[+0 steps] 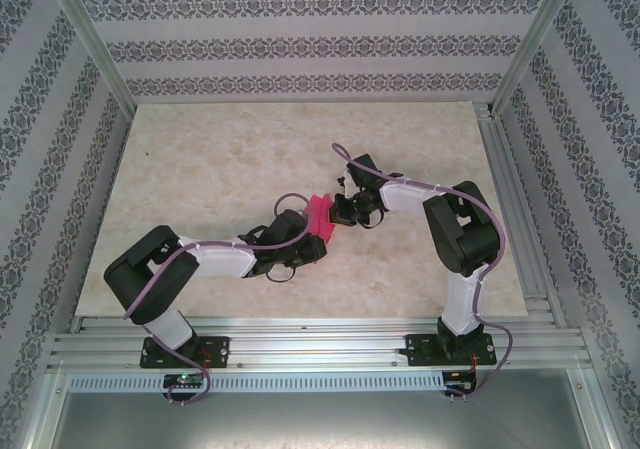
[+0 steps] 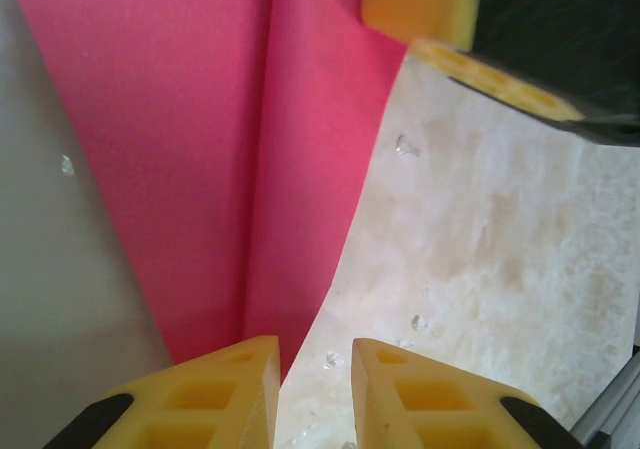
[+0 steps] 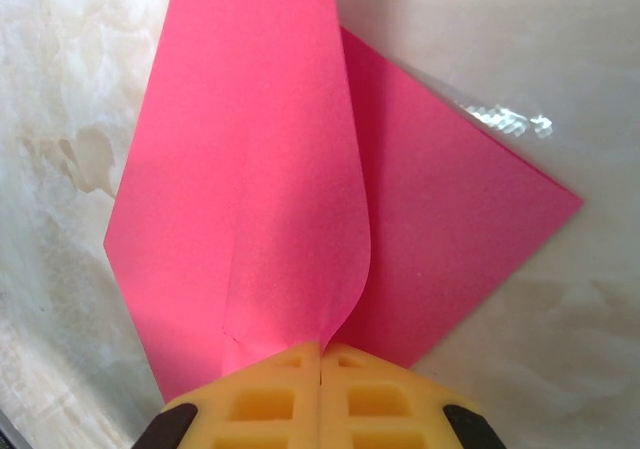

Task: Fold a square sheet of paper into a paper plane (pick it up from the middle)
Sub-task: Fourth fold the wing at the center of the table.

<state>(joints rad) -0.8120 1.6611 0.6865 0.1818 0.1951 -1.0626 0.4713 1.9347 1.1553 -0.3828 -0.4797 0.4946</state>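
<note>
- R gripper (image 3: 322,354), bottom centre of the right wrist view: jaws closed tight on a lifted lobe of the square sheet of paper (image 3: 300,199). The lobe curls up and over. The rest of the sheet lies flat on the table (image 3: 570,369), spreading to the upper right.
- L gripper (image 2: 315,359), bottom of the left wrist view: narrow gap, bare table seen through it, nothing between the pads. The sheet runs down from the upper left to the finger (image 2: 200,399) at lower left of frame.
- Top view: sheet sits mid-frame between the two grippers, both crowded against it.
- Risk 1: you have a soft curve here, not a crease. If R lets go before it's pressed, expect it to spring back flat.
- Risk 2: if R pulls w/o L pinning, the whole sheet prob. slides on the smooth table and the fold lands off-line (crooked plane later).
- Risk 3: thin paper, small pinch. A sharp tug could crumple or tear it.
- Risk 4: R's yellow finger sits at the top right of the left wrist view, v. near. Watch for a knock if you bring L in.
- Can't tell: whether that L finger touches the paper or sits just beside it, since the contact is behind the finger.
- Cut off: the sheet's far end runs past the top edge of both wrist views, so you can't tell which part R holds.
- Top view: arms cover much of the sheet, and fold detail is too small to read.
</note>
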